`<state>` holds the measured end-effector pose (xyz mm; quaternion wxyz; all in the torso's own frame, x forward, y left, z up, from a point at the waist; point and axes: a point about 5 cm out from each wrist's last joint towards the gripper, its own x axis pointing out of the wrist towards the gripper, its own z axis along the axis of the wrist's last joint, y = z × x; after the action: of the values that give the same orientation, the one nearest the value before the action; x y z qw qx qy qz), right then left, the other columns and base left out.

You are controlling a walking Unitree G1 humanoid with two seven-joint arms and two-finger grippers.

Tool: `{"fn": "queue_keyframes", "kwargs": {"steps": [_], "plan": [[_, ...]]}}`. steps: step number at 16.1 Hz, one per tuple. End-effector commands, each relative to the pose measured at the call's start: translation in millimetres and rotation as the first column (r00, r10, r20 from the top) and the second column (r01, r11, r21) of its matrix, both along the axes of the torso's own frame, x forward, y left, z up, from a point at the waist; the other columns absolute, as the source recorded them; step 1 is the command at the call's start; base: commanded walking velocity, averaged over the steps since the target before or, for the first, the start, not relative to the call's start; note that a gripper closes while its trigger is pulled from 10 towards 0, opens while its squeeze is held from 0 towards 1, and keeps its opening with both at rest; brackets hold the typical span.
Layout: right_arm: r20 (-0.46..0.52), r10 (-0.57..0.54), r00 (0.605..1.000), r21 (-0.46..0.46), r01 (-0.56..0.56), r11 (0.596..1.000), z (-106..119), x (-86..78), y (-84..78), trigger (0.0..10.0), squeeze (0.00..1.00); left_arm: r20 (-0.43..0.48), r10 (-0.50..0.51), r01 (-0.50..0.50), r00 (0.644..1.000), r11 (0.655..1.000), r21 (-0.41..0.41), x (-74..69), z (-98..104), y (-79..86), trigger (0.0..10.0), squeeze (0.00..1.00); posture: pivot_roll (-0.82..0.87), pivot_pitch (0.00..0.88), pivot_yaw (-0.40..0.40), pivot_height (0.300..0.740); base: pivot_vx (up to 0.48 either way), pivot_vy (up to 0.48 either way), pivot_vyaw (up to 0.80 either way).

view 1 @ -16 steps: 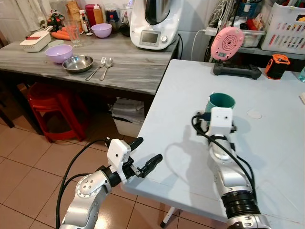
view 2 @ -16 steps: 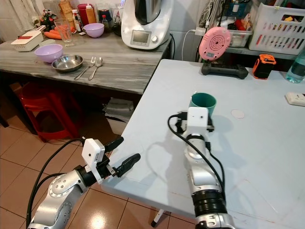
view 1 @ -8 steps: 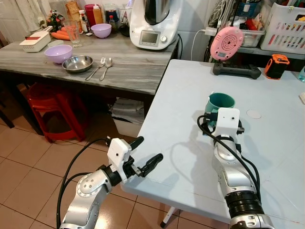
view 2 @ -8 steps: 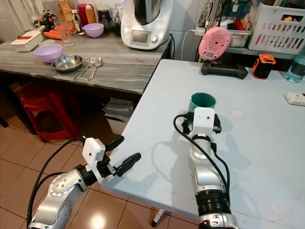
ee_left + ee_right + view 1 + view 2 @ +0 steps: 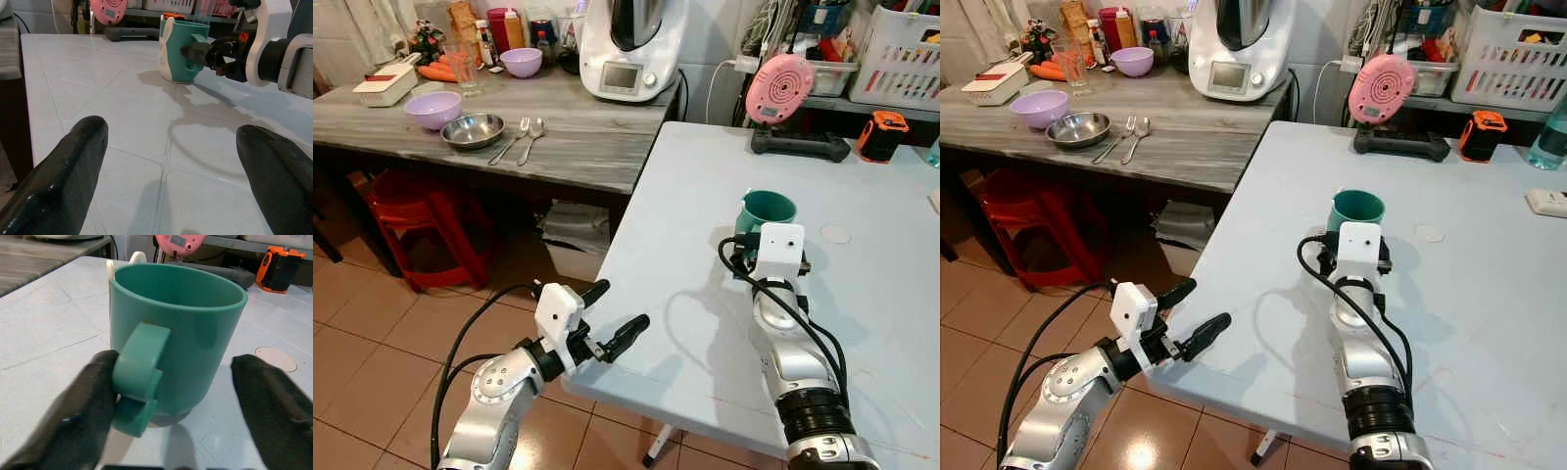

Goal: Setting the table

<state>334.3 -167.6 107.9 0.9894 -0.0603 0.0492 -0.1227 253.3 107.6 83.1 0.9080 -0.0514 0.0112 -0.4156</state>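
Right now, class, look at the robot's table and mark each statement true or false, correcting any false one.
1. The teal mug stands upright on the white table. True.
2. The right gripper is shut tight on the mug's handle. False: its fingers are spread, one beside the handle.
3. The left gripper holds a spoon. False: it is open and holds nothing.
4. A fork and spoon lie on the grey counter beside a steel bowl. True.
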Motion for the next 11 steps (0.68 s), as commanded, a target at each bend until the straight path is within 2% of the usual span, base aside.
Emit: {"fn": "queue_keyframes", "kwargs": {"steps": [1, 11], "plan": [[0.014, -0.001, 1.0, 0.006, 0.001, 1.0, 4.1, 3.8, -0.4, 0.0, 0.0, 0.017, -0.005, 0.005, 1.0, 1.0, 0.008, 1.9, 4.6, -1.3, 10.0, 0.0, -0.04, 0.0, 0.025, 0.74, 0.0, 0.0, 0.0], [0.04, 0.019, 0.999, 0.011, -0.02, 1.0, 5.3, 4.3, 1.2, 0.0, 0.0, 0.021, -0.004, 0.004, 1.0, 1.0, 0.003, 3.0, 6.4, -3.7, 10.0, 0.0, -0.04, 0.0, 0.026, 0.74, 0.0, 0.0, 0.0]]}}
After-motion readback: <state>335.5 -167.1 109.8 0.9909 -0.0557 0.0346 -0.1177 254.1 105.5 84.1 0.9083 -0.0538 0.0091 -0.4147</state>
